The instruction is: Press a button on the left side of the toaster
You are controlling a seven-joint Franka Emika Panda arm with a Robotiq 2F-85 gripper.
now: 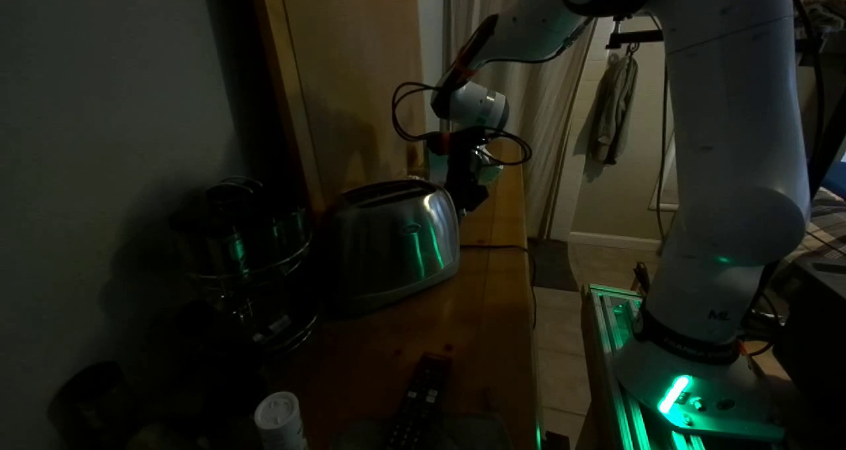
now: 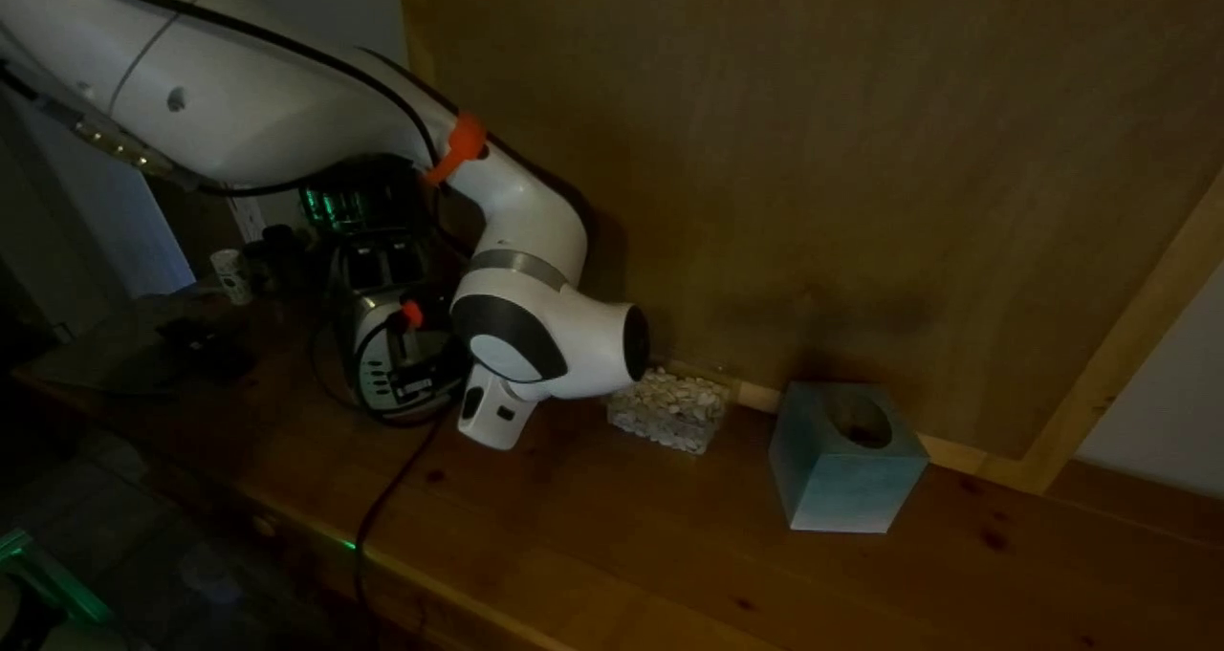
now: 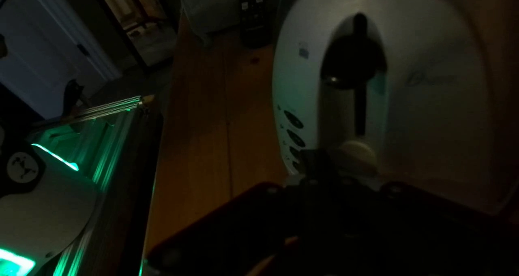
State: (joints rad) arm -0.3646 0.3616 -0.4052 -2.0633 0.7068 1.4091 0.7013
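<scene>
The shiny steel toaster (image 1: 396, 245) stands on the wooden counter with its dark slots up; it also shows in an exterior view (image 2: 375, 369), partly behind the arm. In the wrist view its pale end panel (image 3: 442, 118) faces me, with a black lever (image 3: 353, 63) high in its slot and a pale round knob (image 3: 359, 151) below. A column of dark oval buttons (image 3: 295, 138) runs along the panel's left edge. My gripper (image 3: 318, 158) has its dark fingers together, with nothing seen between them. The tips overlap the lowest buttons and the knob; I cannot tell whether they touch.
A dark wire rack of jars (image 1: 258, 252) stands beside the toaster. A remote (image 1: 420, 397) and a white canister (image 1: 279, 417) lie nearer that camera. A pebble-filled box (image 2: 674, 407), a blue tissue box (image 2: 846, 460) and a hanging cord (image 2: 382, 508) also show.
</scene>
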